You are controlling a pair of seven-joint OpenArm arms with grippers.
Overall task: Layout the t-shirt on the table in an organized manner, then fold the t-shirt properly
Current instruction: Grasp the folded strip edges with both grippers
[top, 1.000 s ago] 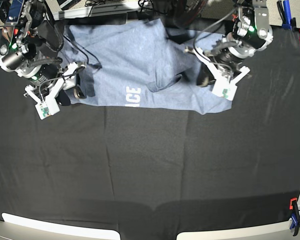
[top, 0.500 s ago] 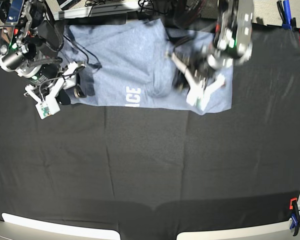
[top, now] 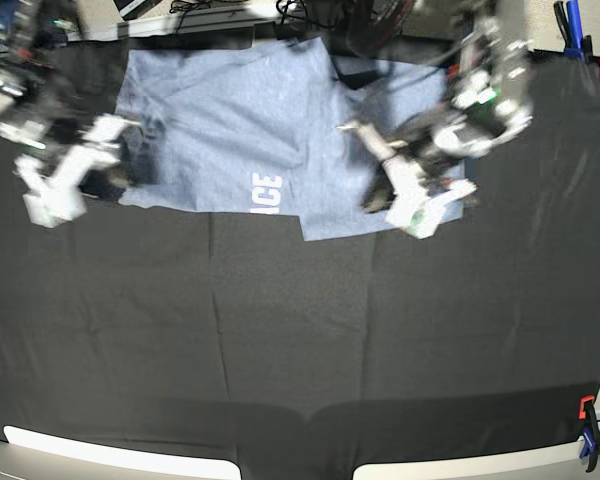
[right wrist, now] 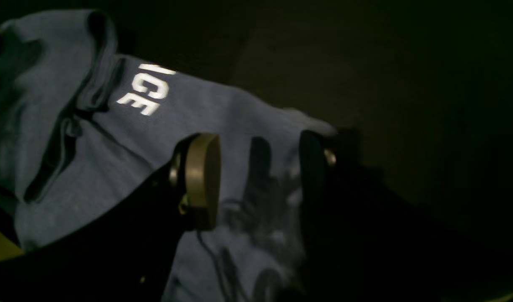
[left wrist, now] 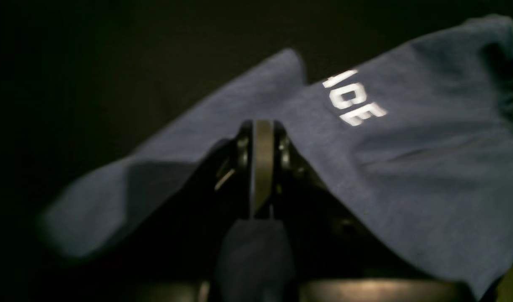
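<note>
My left hand (top: 405, 205), shut and empty, has moved above the t-shirt (top: 230, 130) while my right hand (top: 65, 185), part open, has shifted outward, so spreading on the surface (top: 300, 350) continues.

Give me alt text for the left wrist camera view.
The shut left gripper hovers empty above the blue-grey t-shirt on the dark table. White letters show on the cloth to its right.

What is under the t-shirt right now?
The t-shirt lies on the black-clothed table, folded over itself, only the letters "ACE" showing. Anything between its layers or beneath it is covered.
</note>
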